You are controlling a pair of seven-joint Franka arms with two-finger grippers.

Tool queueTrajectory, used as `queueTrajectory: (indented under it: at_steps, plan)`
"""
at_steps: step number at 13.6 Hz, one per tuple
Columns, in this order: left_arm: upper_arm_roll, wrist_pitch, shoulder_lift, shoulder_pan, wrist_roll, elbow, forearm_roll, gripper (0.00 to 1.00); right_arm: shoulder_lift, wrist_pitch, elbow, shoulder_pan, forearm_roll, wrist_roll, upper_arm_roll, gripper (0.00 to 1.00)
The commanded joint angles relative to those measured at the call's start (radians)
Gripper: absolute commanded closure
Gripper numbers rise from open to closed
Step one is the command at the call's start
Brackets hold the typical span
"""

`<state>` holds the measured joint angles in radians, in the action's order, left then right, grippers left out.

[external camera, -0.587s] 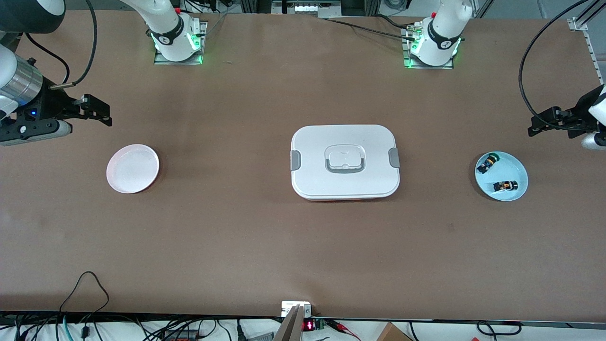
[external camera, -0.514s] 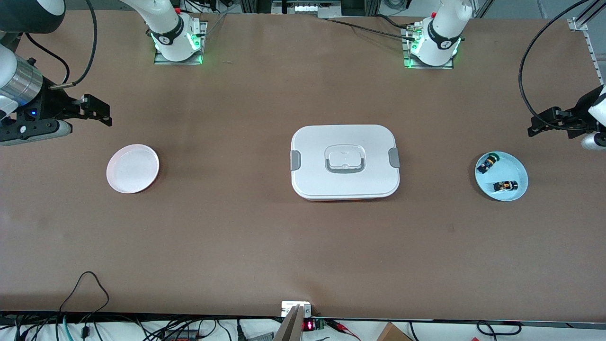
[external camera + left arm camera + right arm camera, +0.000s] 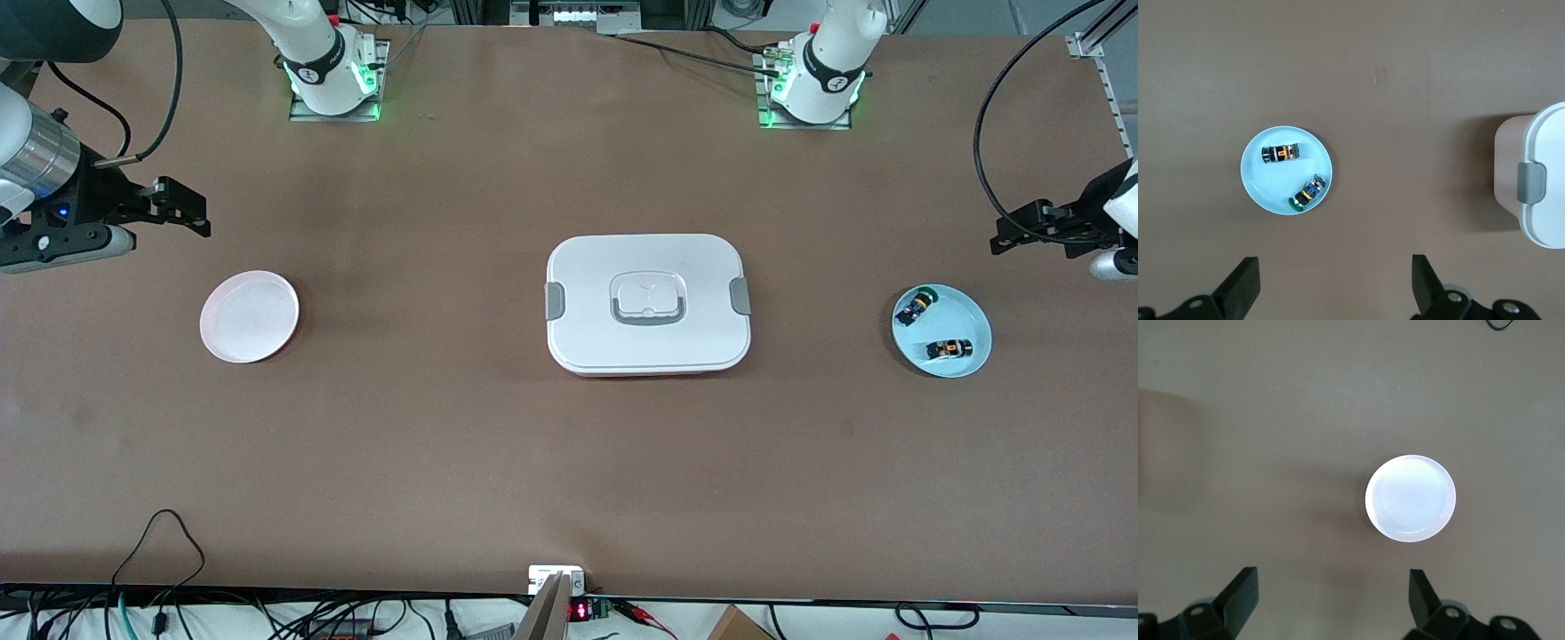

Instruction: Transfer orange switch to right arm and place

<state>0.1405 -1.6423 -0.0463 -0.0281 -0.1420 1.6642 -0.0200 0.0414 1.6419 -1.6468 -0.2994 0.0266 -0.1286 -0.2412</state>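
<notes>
We see the orange switch (image 3: 949, 348) lying on its side in a pale blue dish (image 3: 973, 311) near the left arm's end of the table (image 3: 444, 427). In the left wrist view the switch (image 3: 1281, 153) shows a black body with an orange band. A second switch with a green cap (image 3: 916, 307) lies in the same dish, close to the orange one but not touching it, and farther from the front camera.

The left gripper (image 3: 1022, 233) hangs in the air over the table edge at that end, above bare table just beside the dish, and its jaws are spread wide, holding nothing; we see both fingers (image 3: 1241, 287) well apart in the wrist view.

A white box with a closed lid and grey clasps (image 3: 647, 304) sits at the middle of the table. A white plate (image 3: 249, 316) rests near the right arm's end.

The right gripper (image 3: 182, 209) waits in the air over that end edge, beside the plate, with its jaws also spread wide and holding nothing.
</notes>
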Motion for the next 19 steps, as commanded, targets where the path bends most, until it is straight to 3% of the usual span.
queueTrajectory:
  at_steps: [1,5,12,16,19]
  plan:
    - [0.004,0.036,-0.015,0.002,-0.010,-0.034,-0.009,0.00,0.000,-0.019,0.016,-0.004,0.013,0.014,-0.003,0.00]
    - [0.002,0.048,-0.017,0.002,-0.010,-0.034,-0.009,0.00,0.000,-0.019,0.018,-0.004,0.013,0.011,-0.003,0.00]
    - [0.004,0.015,-0.208,0.116,-0.018,-0.084,-0.015,0.00,0.002,-0.019,0.018,-0.001,0.013,0.006,-0.003,0.00]
    - [0.004,-0.172,-0.316,0.166,-0.028,-0.029,-0.008,0.00,0.000,-0.019,0.018,-0.001,0.013,0.006,-0.003,0.00]
    - [0.005,-0.368,-0.346,0.166,-0.057,0.078,-0.008,0.00,0.002,-0.019,0.018,-0.003,0.013,0.004,-0.003,0.00]
